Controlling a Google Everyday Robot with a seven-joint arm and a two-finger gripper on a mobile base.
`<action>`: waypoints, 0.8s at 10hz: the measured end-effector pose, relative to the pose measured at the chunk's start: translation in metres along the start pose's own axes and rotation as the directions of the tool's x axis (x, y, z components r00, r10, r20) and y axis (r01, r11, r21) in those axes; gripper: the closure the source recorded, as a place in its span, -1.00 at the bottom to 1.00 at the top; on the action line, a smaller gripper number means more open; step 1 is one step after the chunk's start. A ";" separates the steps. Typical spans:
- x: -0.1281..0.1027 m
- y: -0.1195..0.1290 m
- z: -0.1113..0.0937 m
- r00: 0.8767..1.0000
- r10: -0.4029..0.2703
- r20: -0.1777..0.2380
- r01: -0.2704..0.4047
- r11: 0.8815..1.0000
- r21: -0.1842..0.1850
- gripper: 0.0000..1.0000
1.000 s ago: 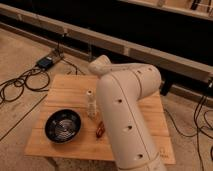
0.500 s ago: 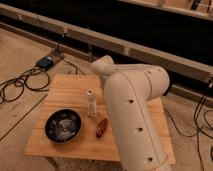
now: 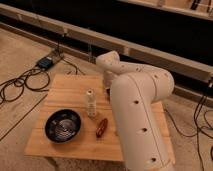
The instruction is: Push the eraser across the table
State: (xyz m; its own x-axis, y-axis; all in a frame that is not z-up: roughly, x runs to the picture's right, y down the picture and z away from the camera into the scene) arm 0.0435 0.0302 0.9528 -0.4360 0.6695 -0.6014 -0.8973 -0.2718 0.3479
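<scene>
no lettering, brand or label can be read on anything here.

the eraser cannot be made out anywhere on the bare wood. the robot's bulky white arm [image 3: 140, 115] covers the right part of the surface [image 3: 67, 90], so where the eraser lies, which way it points and how its long axis runs cannot be told.

the arm rises from the near right, bends over the right side of the surface, and its slimmer wrist section drops toward the far middle of the planks. the end effector [image 3: 106, 91] shows only as a small dark bit below that wrist, just right of the ribbed cylinder [image 3: 90, 103] and a little farther back. whether it is released, clenched or grasping anything, i cannot tell.

the ribbed cylinder is white and stands upright near the middle of the surface. a black bowl [image 3: 63, 125], with pale concentric rings inside, sits on the near left part, apart from the cylinder. the red-brown oblong thing [image 3: 101, 127] lies flat between the bowl and the arm, close to the arm, its long axis running from the near edge toward the far edge and leaning a little to the right.

on the floor [image 3: 20, 120] beyond the far left corner sits a small bluish box [image 3: 47, 62], with dark cables [image 3: 17, 82] looping away to the left.
</scene>
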 end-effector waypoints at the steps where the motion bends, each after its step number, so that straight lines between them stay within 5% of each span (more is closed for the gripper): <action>1: -0.009 0.005 0.000 1.000 -0.009 0.009 0.009 1.000 -0.007 -0.30; 8: -0.059 0.046 0.002 0.997 -0.035 0.072 0.041 0.996 -0.078 -0.30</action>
State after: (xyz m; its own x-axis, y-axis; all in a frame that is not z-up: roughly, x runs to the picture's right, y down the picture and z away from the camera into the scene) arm 0.0285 -0.0204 1.0053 -0.3980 0.7270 -0.5596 -0.9170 -0.2975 0.2658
